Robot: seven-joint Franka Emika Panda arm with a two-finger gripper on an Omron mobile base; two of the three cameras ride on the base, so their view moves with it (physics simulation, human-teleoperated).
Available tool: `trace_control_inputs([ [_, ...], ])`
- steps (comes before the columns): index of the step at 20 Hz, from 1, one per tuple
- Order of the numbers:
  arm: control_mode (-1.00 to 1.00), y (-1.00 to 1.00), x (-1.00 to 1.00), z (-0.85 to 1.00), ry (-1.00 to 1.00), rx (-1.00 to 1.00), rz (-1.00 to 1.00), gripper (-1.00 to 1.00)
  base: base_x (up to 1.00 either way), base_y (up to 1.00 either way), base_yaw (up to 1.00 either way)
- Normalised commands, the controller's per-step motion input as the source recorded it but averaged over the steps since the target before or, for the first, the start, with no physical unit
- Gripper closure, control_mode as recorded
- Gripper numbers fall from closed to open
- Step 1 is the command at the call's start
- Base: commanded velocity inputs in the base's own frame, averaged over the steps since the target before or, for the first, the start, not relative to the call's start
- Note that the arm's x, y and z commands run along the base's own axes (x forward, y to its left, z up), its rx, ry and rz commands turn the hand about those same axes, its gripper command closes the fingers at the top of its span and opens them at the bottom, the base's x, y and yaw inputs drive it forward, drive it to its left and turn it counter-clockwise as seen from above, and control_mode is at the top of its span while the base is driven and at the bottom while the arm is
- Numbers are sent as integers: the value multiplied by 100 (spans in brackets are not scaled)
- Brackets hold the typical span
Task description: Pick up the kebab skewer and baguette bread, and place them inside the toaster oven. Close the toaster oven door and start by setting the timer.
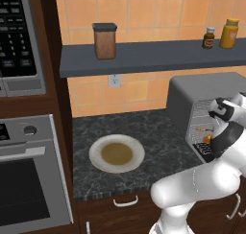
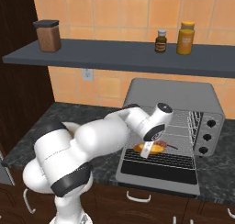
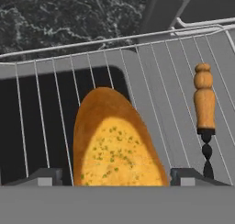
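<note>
The toaster oven (image 2: 170, 92) stands open on the counter, its door (image 2: 158, 175) dropped flat toward the front. On its wire rack (image 3: 151, 71) lies the golden baguette bread (image 3: 114, 145), also seen as the baguette bread (image 2: 151, 148). My gripper (image 3: 117, 177) hovers right over it, fingers spread wide on either side of the loaf, a small gap at the left one. Beside the loaf on the same rack rests the kebab skewer (image 3: 204, 103), in the right base view the kebab skewer (image 2: 169, 145). From the left, the toaster oven (image 1: 202, 87) is partly hidden by my arm.
A white plate (image 1: 96, 149) with a brown centre sits on the dark counter left of the oven. Three knobs (image 2: 209, 136) line the oven's right side. Above, a shelf (image 2: 114, 58) carries a jar (image 2: 48, 35) and two bottles (image 2: 185, 37). Microwave (image 1: 17, 36) and built-in oven (image 1: 29, 180) stand far left.
</note>
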Motion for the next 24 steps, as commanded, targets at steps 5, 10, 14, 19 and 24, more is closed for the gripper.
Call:
trace_control_inputs([
  [5,-100,-16,-22,35,-1,1,0,-100,0,0,0],
  [10,-100,-3,-33,55,-3,1,0,-100,0,0,0],
  [14,-100,3,-93,9,-3,0,-15,-100,0,0,0],
  [19,-100,0,-95,0,-1,3,-41,-100,0,0,0],
  [24,-100,-2,-65,0,-1,0,-66,-100,0,0,0],
])
